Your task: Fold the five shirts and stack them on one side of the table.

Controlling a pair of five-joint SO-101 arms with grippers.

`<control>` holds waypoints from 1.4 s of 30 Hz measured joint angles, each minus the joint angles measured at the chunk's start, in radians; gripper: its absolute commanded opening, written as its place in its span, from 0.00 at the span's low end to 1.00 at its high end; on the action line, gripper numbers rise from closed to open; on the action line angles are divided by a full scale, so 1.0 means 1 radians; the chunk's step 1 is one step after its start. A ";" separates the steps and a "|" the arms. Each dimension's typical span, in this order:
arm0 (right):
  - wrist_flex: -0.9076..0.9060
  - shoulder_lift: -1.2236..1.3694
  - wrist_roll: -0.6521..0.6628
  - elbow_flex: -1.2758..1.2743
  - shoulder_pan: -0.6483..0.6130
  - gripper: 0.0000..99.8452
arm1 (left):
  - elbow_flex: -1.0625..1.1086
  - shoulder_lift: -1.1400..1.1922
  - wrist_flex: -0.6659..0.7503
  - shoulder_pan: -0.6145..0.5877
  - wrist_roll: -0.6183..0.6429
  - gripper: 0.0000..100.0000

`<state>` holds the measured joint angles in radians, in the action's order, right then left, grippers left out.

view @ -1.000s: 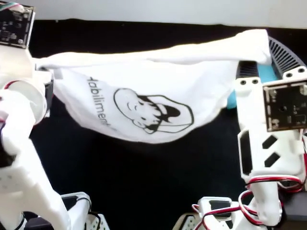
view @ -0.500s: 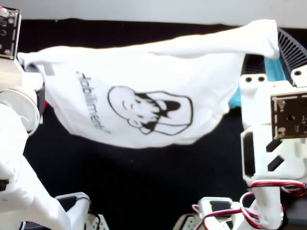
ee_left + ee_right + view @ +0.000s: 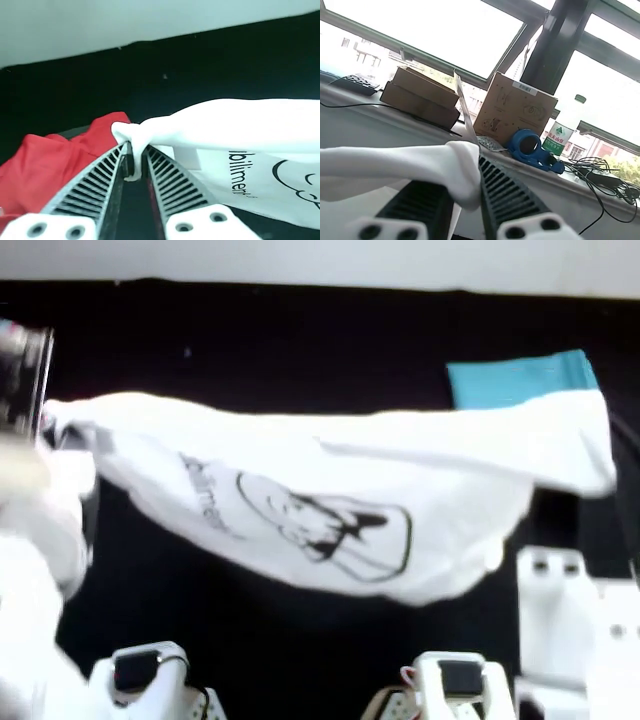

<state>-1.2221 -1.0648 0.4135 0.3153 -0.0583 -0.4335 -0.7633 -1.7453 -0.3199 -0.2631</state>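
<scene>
With your left gripper [image 3: 134,165] and right gripper [image 3: 465,195] both clamped on the white shirt [image 3: 330,510], it sweeps toward six o'clock, likely for laying flat.

Left pincer [image 3: 134,152] clamped on white shirt [image 3: 330,490]; right pincer [image 3: 466,186] likewise, wrist tipped upward

Smeared by blur and clipped by the frame, just beside the white shirt [image 3: 330,490] at its left end: left arm [image 3: 40,540]. Tucked partly behind the white shirt's upper right edge: teal shirt [image 3: 520,380]. Cut by the frame, beside the white shirt's pinched corner: red shirt [image 3: 45,165]. Buried under white shirt cloth: tips of the right gripper [image 3: 465,182].
</scene>
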 measured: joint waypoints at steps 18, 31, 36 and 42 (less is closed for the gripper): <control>0.043 0.209 0.000 -0.210 -0.002 0.01 | 0.450 0.049 0.193 -0.008 0.000 0.01; 0.351 0.721 0.000 -0.338 -0.002 0.01 | 0.160 0.710 0.436 0.020 0.000 0.01; 0.316 0.839 0.000 -0.336 -0.009 0.01 | -0.003 0.939 0.382 0.023 0.000 0.01; 0.155 0.953 0.000 -0.334 -0.037 0.01 | -0.063 1.162 0.282 0.026 0.000 0.01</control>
<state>-1.0671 -0.1120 0.4135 -0.0192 -0.0951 -0.4964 0.3982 -1.4630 -0.2938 -0.2631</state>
